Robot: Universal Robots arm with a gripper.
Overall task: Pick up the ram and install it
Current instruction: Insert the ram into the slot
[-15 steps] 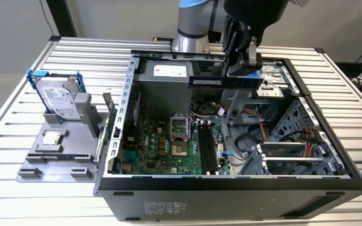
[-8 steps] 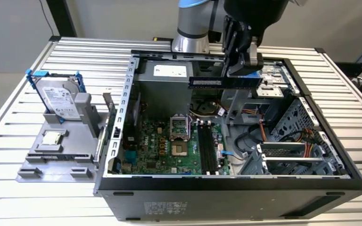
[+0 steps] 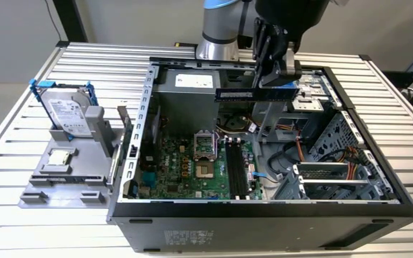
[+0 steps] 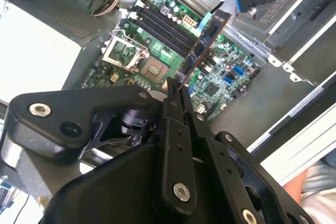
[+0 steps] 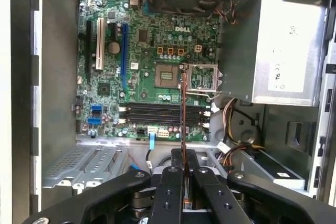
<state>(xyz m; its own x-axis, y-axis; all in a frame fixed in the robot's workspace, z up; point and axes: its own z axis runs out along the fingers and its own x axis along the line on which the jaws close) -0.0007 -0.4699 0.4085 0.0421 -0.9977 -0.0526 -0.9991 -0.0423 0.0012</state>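
Note:
My gripper (image 3: 277, 83) is shut on the ram (image 3: 255, 94), a dark stick with a small label. It holds the ram level, high above the open computer case (image 3: 264, 217), near the case's middle. In the second wrist view the ram (image 4: 203, 43) sticks out past the closed fingers (image 4: 169, 95), over the green motherboard (image 4: 220, 82). It appears edge-on as a thin line in the first wrist view, ram (image 5: 183, 111), and crosses the long black slots (image 5: 157, 114). Those slots (image 3: 236, 169) lie well below the ram, toward the case's front.
A silver hard drive in a blue frame (image 3: 66, 113) stands on a grey fixture on the slatted table at the exterior view's left. Inside the case are the processor socket (image 3: 205, 156), bundled cables (image 3: 292, 156), a drive cage (image 3: 335, 174) and the power supply (image 5: 286, 51).

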